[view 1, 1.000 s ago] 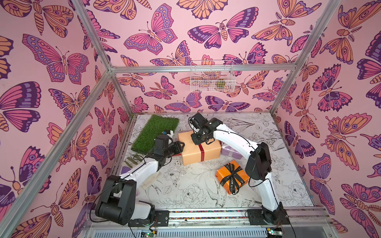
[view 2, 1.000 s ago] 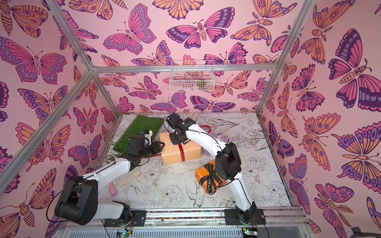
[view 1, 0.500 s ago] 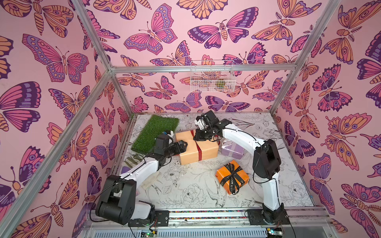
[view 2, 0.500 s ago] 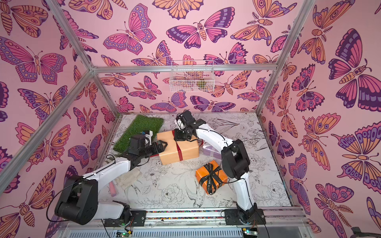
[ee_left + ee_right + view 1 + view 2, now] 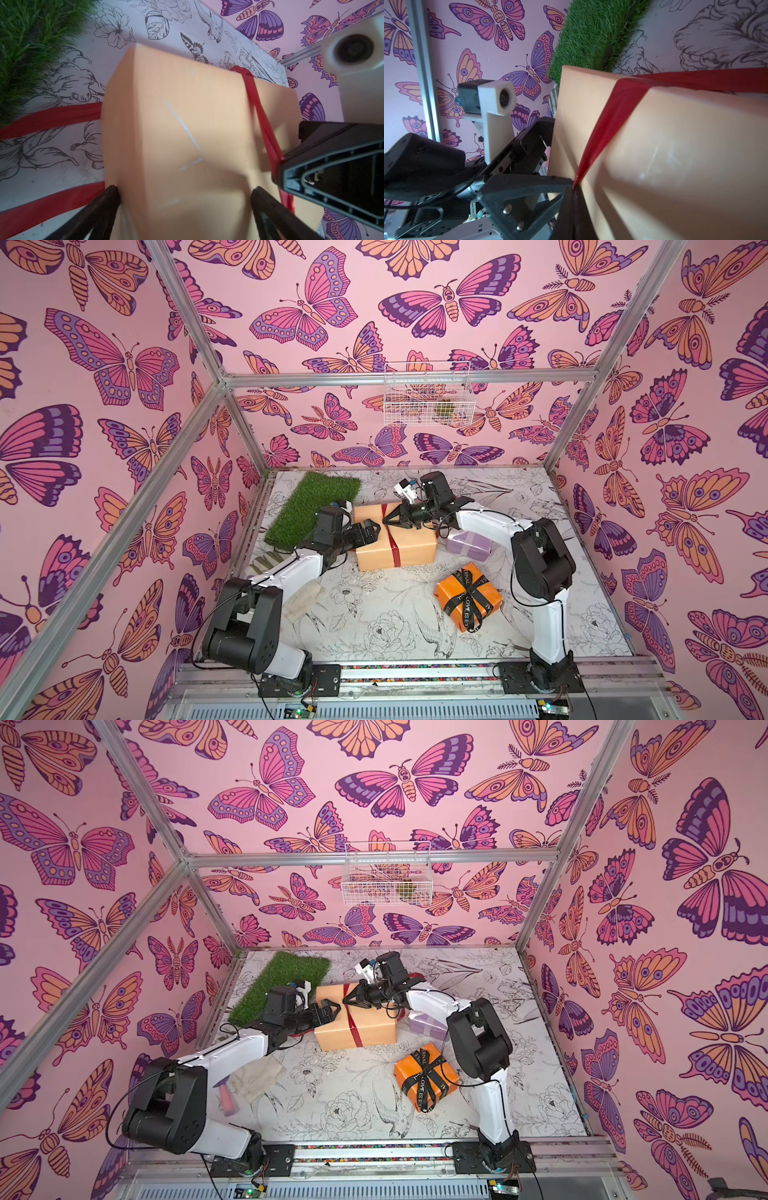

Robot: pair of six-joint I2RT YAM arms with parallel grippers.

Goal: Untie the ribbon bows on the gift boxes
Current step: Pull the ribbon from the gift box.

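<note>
The peach-tan gift box (image 5: pixel 409 545) (image 5: pixel 370 1029) lies mid-table with a red ribbon (image 5: pixel 395 549) banded round it. My right gripper (image 5: pixel 384 520) (image 5: pixel 574 187) hangs over the box's top, shut on a strand of the red ribbon (image 5: pixel 608 124) that runs taut over the far edge. My left gripper (image 5: pixel 372 531) (image 5: pixel 185 190) is open, one finger on either side of the box's left end (image 5: pixel 176 124). Loose red ribbon tails (image 5: pixel 52 118) lie on the table beside the box. The orange box (image 5: pixel 467 597) still has its black bow (image 5: pixel 469 593). The lilac box (image 5: pixel 469 545) is partly behind my right arm.
A green grass mat (image 5: pixel 316 506) lies at the back left, close to my left wrist. A beige cloth (image 5: pixel 305 601) and a pink object (image 5: pixel 226 1100) lie by my left arm's base. A wire basket (image 5: pixel 428 398) hangs on the back wall.
My left gripper has opened wide at the box's left end. My right gripper has shut on the red ribbon and shifted forward and left over the box top.
</note>
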